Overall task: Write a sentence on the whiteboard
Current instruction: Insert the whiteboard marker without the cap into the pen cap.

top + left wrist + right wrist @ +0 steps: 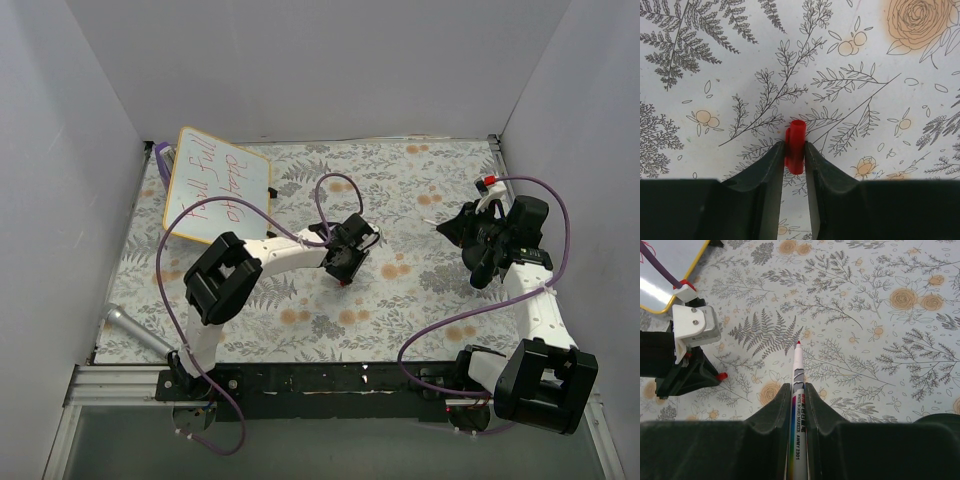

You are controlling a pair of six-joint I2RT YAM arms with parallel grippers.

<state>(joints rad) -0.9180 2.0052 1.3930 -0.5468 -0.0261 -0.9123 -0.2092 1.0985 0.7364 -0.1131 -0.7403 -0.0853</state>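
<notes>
The whiteboard (222,150) with its yellow-orange frame lies at the far left, tilted, and its corner shows in the right wrist view (662,290). The sentence (205,185) is in red marker, in two lines. My left gripper (345,272) (795,152) is shut on the red marker cap (795,142), low over the mat at mid-table. My right gripper (447,228) (798,387) is shut on the white whiteboard marker (798,370). Its red tip (798,342) is bare and points toward the left gripper (687,375), well away from the board.
A small purple block (162,155) sits at the whiteboard's far left corner. A grey cylindrical object (135,330) lies at the near left edge. White walls enclose the floral mat (420,300). Purple cables loop above both arms.
</notes>
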